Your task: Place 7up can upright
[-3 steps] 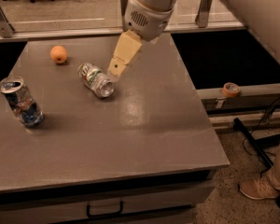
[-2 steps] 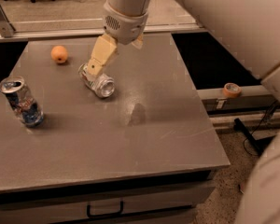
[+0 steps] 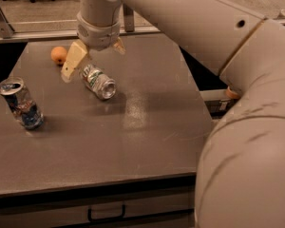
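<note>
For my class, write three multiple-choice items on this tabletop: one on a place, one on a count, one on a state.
1. Where is the gripper?
A. just above the 7up can
B. at the table's near edge
C. off the table, to the right

2. How many cans are on the table?
A. one
B. two
C. three

3. How is the 7up can placed?
A. upright
B. on its side
C. upside down

Answers:
1. A, its open fingers straddle the can's far end.
2. B, the 7up can and the blue and red can.
3. B, its side rests on the table and one shiny end faces the camera.
</note>
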`<act>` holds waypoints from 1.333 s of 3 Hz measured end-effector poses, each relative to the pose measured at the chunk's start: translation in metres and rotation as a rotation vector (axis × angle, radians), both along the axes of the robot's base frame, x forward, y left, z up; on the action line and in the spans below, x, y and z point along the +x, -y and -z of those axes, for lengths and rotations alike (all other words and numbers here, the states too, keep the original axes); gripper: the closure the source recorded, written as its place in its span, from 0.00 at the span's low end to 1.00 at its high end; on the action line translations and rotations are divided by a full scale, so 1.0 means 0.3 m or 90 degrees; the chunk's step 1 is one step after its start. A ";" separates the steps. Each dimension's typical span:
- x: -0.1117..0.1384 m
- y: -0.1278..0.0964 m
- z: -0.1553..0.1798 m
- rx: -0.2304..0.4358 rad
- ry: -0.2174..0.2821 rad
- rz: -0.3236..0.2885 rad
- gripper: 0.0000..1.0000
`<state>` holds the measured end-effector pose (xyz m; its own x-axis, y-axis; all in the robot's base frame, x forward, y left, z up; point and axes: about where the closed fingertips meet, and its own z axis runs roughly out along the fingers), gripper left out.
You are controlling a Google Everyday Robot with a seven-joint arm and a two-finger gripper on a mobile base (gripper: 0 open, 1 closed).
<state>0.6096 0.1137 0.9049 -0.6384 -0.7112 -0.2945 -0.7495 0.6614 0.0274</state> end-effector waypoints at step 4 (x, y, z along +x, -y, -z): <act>0.120 -0.057 0.212 -0.076 -0.026 0.018 0.41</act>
